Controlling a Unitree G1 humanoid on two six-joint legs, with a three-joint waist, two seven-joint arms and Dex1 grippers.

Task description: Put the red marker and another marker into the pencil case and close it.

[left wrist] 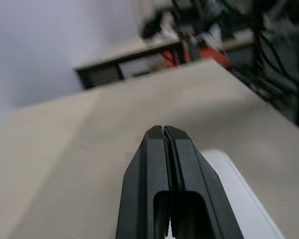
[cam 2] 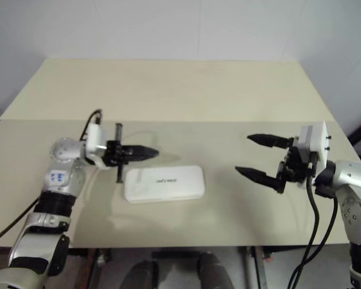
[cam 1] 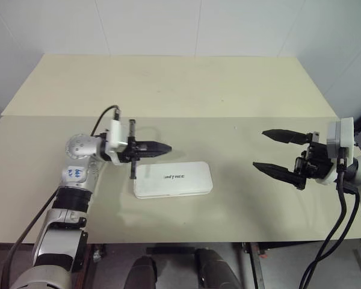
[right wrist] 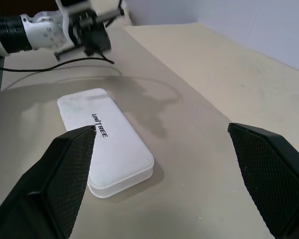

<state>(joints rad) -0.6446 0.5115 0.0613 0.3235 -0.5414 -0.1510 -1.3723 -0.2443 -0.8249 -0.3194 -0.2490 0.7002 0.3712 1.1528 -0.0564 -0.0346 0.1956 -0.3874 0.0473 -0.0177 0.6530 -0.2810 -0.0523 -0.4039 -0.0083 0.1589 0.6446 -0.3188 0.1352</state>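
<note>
The flat white rectangular plastic pencil case (cam 1: 173, 179) lies lid up, closed, on the pale beige desk (cam 1: 186, 90). Left hand (cam 1: 162, 147) hovers just above its far corner, fingers pressed together, empty. Right hand (cam 1: 274, 152) waits well apart, fingers spread wide.

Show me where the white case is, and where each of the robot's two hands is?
pencil case (cam 1: 173, 179): left eye view, middle of its closed lid.
left hand (cam 1: 167, 147): left eye view, tips of its shut fingers.
right hand (cam 1: 260, 149): left eye view, gap between its open fingertips.
</note>
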